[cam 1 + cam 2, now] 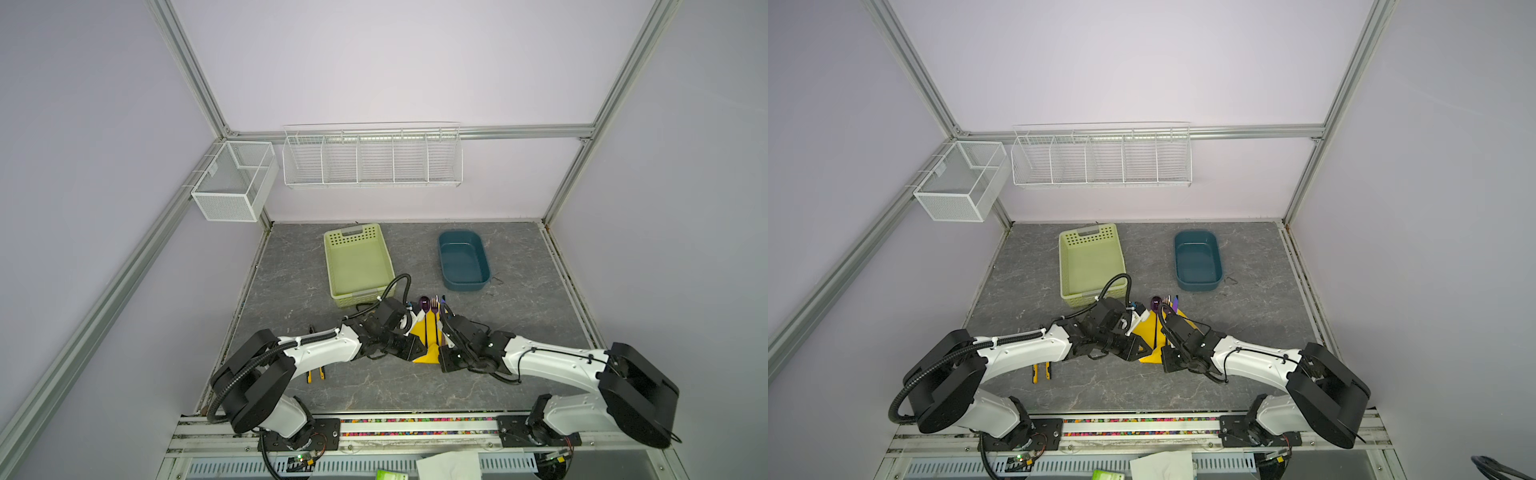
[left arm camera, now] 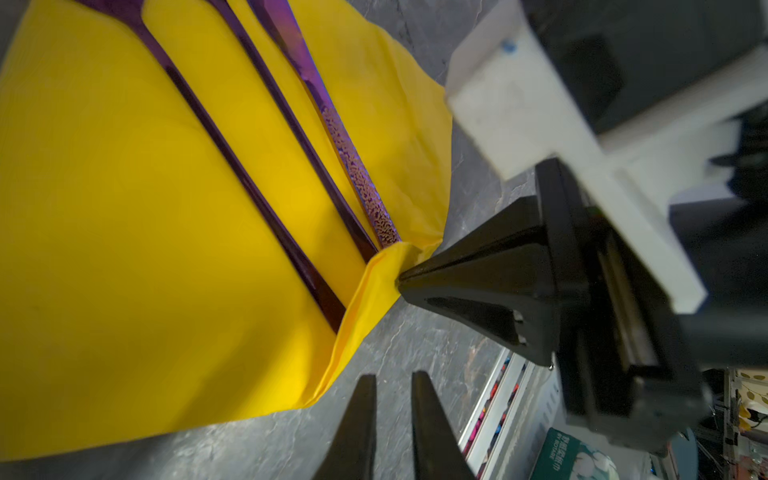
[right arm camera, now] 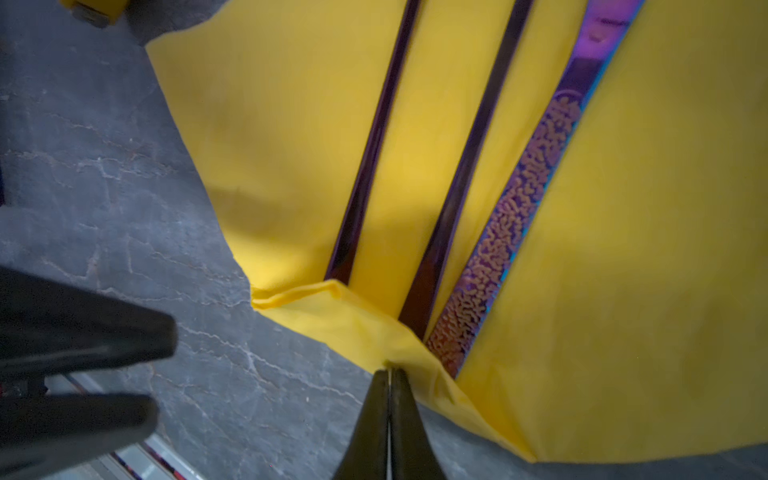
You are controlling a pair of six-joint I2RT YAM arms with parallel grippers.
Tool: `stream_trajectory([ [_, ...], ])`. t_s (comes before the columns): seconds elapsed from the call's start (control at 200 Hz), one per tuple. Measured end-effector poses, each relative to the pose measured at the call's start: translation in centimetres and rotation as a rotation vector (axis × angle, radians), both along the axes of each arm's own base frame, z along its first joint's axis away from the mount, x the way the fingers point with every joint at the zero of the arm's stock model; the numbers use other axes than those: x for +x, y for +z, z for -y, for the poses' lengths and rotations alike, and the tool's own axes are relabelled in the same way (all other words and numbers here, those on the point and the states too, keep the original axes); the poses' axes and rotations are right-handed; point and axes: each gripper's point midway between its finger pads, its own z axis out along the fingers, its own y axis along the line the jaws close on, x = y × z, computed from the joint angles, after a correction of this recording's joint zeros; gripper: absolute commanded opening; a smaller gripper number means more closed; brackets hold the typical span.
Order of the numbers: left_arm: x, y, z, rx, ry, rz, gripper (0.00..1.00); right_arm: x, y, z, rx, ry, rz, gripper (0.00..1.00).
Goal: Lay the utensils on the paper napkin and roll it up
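Observation:
The yellow paper napkin (image 1: 427, 332) (image 2: 145, 208) (image 3: 623, 291) lies on the grey table between both arms. On it lie the utensils: a spoon (image 1: 424, 303) (image 1: 1155, 303) and a fork (image 1: 434, 306), heads pointing away, thin dark handles (image 2: 257, 199) (image 3: 365, 166) side by side. Beside them lies a third, textured purplish handle (image 2: 357, 174) (image 3: 511, 232). My right gripper (image 3: 388, 368) (image 2: 401, 282) is shut on the napkin's near edge, which is lifted and folded over the handle ends. My left gripper (image 2: 392, 376) hovers just off that edge, its fingers (image 3: 124, 332) slightly apart with nothing between them.
A light green basket (image 1: 358, 262) and a dark blue tub (image 1: 463, 259) stand behind the napkin. Yellow-and-black pliers (image 1: 316, 374) lie partly under the left arm. White wire racks (image 1: 372, 160) hang on the back wall. The rail (image 1: 415, 428) runs along the table's front edge.

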Motion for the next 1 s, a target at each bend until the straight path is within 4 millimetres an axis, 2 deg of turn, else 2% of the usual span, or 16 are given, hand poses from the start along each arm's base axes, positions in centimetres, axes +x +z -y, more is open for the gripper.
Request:
stream_trajectory([
  [0.13, -0.2, -0.7, 0.1, 0.009, -0.009, -0.016, 0.17, 0.1, -0.8, 0.0, -0.015, -0.011, -0.017, 0.08],
  [0.72, -0.4, -3.7, 0.6, 0.102, -0.021, -0.09, 0.12, 0.5, -0.4, -0.3, 0.015, -0.03, -0.02, 0.08],
  [1.005, -0.4, -4.2, 0.3, 0.128, -0.012, -0.094, 0.11, 0.6, 0.8, 0.6, 0.026, -0.066, 0.0, 0.09],
])
